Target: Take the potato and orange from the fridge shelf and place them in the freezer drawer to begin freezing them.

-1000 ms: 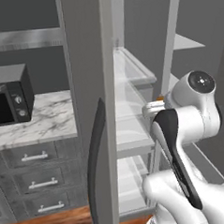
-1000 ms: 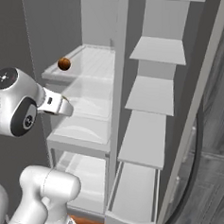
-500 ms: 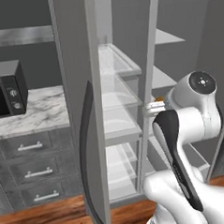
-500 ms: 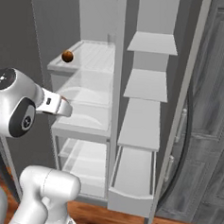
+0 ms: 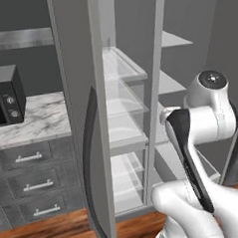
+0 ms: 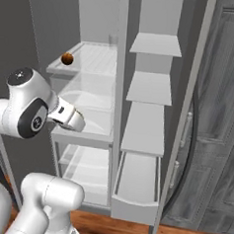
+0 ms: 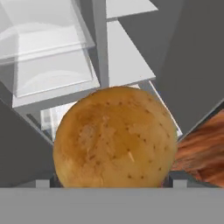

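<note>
Rendered kitchen, open fridge: my gripper [image 7: 113,186] has the potato [image 7: 115,136] in its grasp, the tan, speckled lump sitting right up against the hand camera, with only the tops of the two light-grey finger tips peeping out beneath it on either side. I judge the jaws closed onto it, about as wide as the potato itself. The potato reads nearly round from here, so I cannot give it a long axis.

In the right base view the wrist points into the fridge at mid height, just in front of the clear shelves. The orange [image 6: 67,59] sits on the upper fridge shelf [image 6: 95,63], above the hand and well apart from it, near that shelf's front left corner.

The relation that matters next: the freezer drawer [image 6: 135,202], the light-grey box pulled open at the foot of the right-hand column, lies below the hand and off to its right in that view. As I read it, the potato has to travel down and across to get over it.

The left base view offers little: the fridge door [image 5: 83,118] and my own arm block the drawer and the orange, and the gripper tip is hidden behind the forearm.
</note>
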